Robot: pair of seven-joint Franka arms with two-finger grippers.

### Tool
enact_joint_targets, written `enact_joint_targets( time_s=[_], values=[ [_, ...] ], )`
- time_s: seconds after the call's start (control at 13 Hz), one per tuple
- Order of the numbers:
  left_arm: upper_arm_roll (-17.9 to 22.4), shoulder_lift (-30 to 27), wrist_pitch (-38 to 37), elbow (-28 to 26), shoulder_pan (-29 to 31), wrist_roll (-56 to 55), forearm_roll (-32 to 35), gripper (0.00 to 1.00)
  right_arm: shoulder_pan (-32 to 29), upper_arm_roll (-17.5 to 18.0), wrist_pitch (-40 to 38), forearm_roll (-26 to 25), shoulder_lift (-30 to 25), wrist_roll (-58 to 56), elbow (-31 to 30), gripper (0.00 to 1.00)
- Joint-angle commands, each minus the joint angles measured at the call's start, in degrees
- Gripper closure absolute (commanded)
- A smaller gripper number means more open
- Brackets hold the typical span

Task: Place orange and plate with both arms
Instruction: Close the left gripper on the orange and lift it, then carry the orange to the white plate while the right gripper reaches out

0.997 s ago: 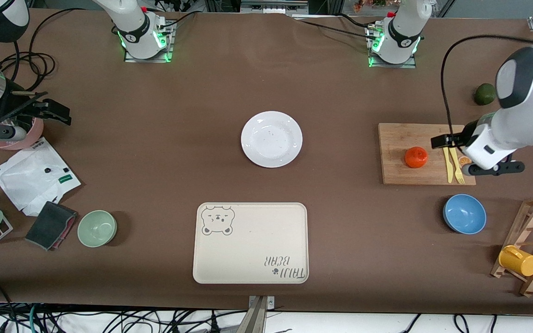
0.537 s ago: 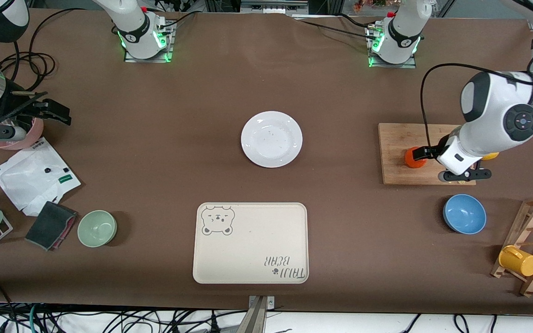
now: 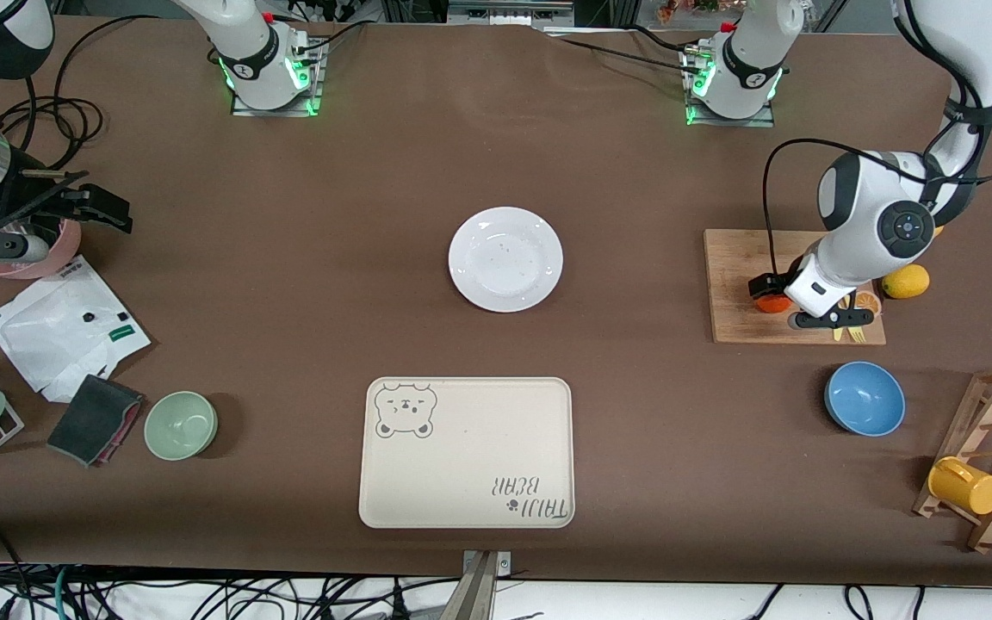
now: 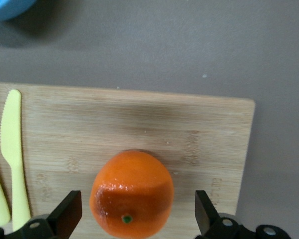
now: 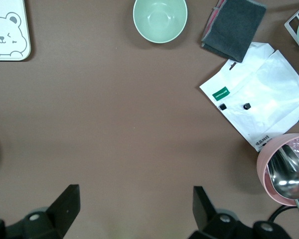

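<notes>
Left pincer (image 4: 134, 219) open, straddling small round bright orange (image 4: 132, 193) on wooden cutting board (image 4: 199, 134). Centre, drop lower, then close. Right pincer (image 5: 132, 211) open, waiting over tabletop (image 5: 129, 124).

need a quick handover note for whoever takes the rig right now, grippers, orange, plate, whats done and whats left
Left gripper: open, low over the cutting board, fingers either side of the orange, not closed on it.
Right gripper: open, waiting over bare table at the right arm's end, near the pink cup.
Plate: mid-table, empty, untouched.
Done: approach to orange.
Left: grasp the orange, place orange and plate.
</notes>
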Motion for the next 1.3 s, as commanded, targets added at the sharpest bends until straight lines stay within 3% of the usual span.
enact_joint_targets(
  time_s=[0.0,0.31,0.38,0.46,0.54,0.69,0.84,1.07,1.23],
  values=[
    [-0.3,1.26,1.54,-0.48,0.56,1.13,1.66,0.0,-0.25,-0.07,-0.74,0.93,0.15,-0.36,0.75,0.0],
    [-0.3,2.67,2.07,-1.18,0.56,0.87,1.66,0.0,-0.25,-0.07,-0.74,1.01,0.15,-0.36,0.75,0.0],
    [-0.3,2.67,1.9,-1.36,0.56,0.52,1.66,0.16,-0.25,-0.07,-0.74,1.01,0.15,-0.36,0.75,0.0],
    [-0.3,2.67,1.2,-1.28,0.47,0.34,1.66,0.55,-0.25,-0.07,-0.74,1.01,0.24,-0.45,0.75,0.0],
    [-0.38,2.84,0.32,-1.02,0.47,0.34,1.57,0.75,-0.25,-0.07,-0.74,1.01,0.15,-0.45,0.75,0.0],
    [-0.47,2.76,-0.56,0.38,0.38,0.17,1.57,0.84,-0.25,-0.07,-0.74,1.01,0.24,-0.45,0.75,0.0],
    [-0.82,2.5,-2.39,2.93,-0.49,-0.8,0.78,0.85,-0.25,-0.07,-0.74,1.01,0.24,-0.54,0.75,0.0],
    [-4.77,2.93,-15.2,11.79,-3.65,-10.16,0.6,0.85,-0.25,-0.07,-0.74,1.01,0.15,-0.62,0.75,0.0],
    [-6.27,3.54,-18.66,15.23,-6.63,-16.51,0.17,0.85,-0.25,-0.07,-0.74,1.01,0.24,-0.62,0.75,0.0]
  ],
)
